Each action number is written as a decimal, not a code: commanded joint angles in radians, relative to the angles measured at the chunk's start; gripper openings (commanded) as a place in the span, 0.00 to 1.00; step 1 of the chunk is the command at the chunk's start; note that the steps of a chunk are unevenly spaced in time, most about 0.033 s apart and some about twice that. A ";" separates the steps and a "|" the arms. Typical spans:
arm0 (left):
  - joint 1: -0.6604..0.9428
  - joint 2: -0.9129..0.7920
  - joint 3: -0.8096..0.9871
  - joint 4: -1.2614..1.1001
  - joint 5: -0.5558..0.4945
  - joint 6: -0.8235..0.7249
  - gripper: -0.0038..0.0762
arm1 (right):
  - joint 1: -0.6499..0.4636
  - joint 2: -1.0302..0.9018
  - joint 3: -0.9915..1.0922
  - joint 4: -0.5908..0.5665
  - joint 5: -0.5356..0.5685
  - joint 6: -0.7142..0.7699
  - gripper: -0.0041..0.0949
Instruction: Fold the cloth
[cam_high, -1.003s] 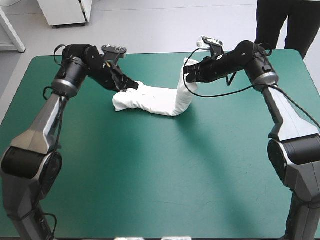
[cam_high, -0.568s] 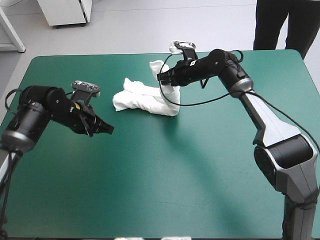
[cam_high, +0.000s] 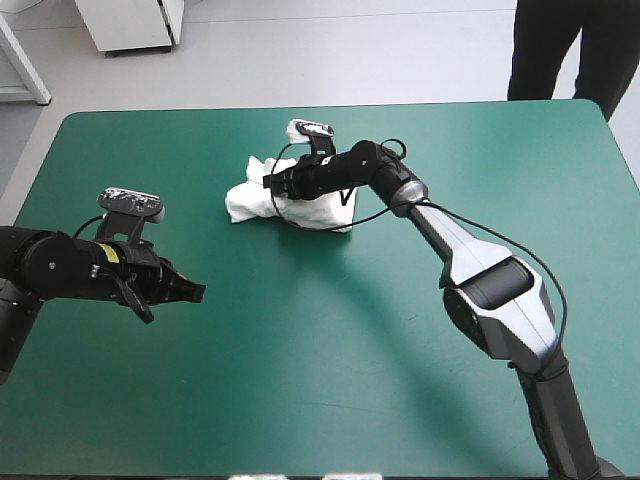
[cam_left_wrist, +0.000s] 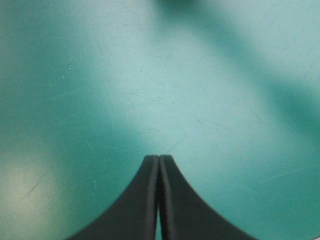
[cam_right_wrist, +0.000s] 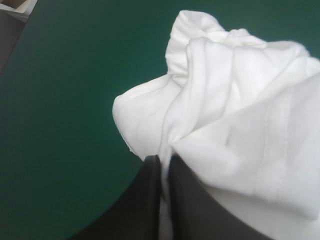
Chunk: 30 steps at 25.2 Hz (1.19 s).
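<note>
Since just before, my left gripper (cam_high: 195, 292) has drawn back from the T-shirt (cam_high: 245, 203) toward the near-left part of the table (cam_high: 400, 380). My right gripper (cam_high: 272, 183) has carried the raised end of the fabric across, over the rest of the bundle, toward 9 o'clock.

Counting from above: one T-shirt, two grippers, one table under a teal-green cover.

That single T-shirt lies as a white crumpled bundle at about 11 o'clock from the table's middle, closer to the far edge than to the near one. My right arm reaches in from 3 o'clock and lies over the bundle's far side.

At my right wrist, the right gripper (cam_right_wrist: 162, 160) has its two black fingers all but together, with a fold of the T-shirt (cam_right_wrist: 225, 100) pinched between them. More white folds are heaped ahead of and beside the fingers.

My left gripper (cam_left_wrist: 158, 159) has its two fingers pressed together in one pointed arch, nothing between them. It sits at about 9 o'clock from the table's middle, pointing toward 3 o'clock, well apart from the T-shirt, with only bare cover ahead.
</note>
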 joint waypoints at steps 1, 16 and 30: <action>0.001 -0.025 -0.022 -0.055 0.039 -0.014 0.04 | 0.012 -0.014 -0.110 0.046 0.008 -0.013 0.06; 0.001 -0.025 -0.022 -0.104 0.032 -0.021 0.04 | 0.008 -0.101 -0.350 -0.589 0.493 0.264 0.52; 0.001 -0.045 -0.022 -0.120 0.025 -0.018 0.04 | -0.085 -0.131 -0.297 -0.686 0.526 0.348 0.48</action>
